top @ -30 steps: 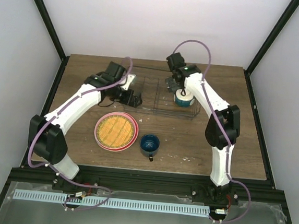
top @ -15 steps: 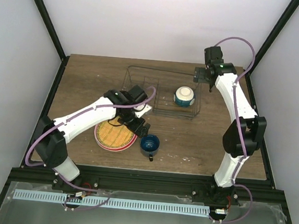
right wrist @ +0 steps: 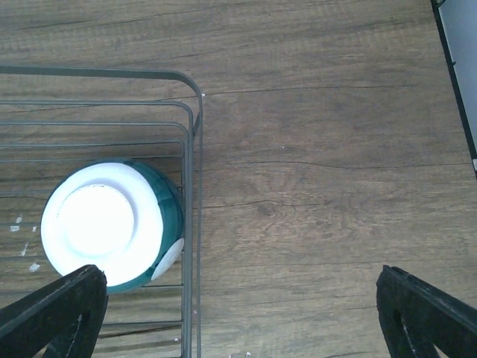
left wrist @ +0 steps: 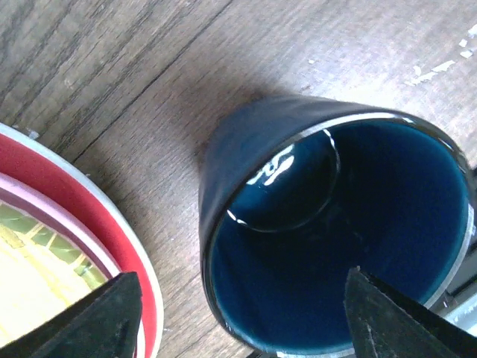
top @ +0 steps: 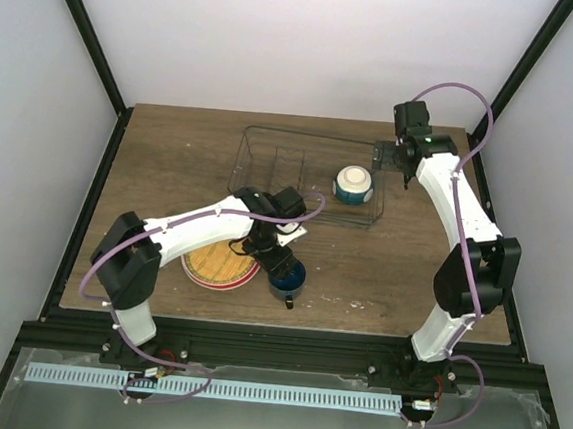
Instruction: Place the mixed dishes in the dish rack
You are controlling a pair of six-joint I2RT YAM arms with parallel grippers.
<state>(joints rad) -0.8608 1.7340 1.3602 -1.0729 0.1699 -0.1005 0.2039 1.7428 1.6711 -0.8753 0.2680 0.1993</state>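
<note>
Hovering low over the dark blue mug (left wrist: 298,224), the left gripper (left wrist: 242,298) has its fingers parted and, as far as we can see, touches nothing. One finger sits over the mug's mouth, the other outside its wall on the side toward the plates. The mug stands upright on the table (right wrist: 335,186), just beside the stack where the woven-pattern plate (left wrist: 26,291) lies on the pink plate (left wrist: 74,209), and apart from the dish rack (right wrist: 195,149). We judge the mug to be glazed ceramic (the shine inside says as much): stiff, fairly light, slippery, and liable to chip if knocked or dropped. Pinching the wall at the rim, one finger in and one out, seems to us the sound hold; the small handle (top: 290,301), pointing toward the near edge, looks too slight to trust. Such an off-centre pinch may let the mug swing, so we would close firmly and lift slowly. The right gripper (right wrist: 240,298) is wide open and empty beside the rack's end, where the cream bowl (right wrist: 104,216) sits inside.
</note>
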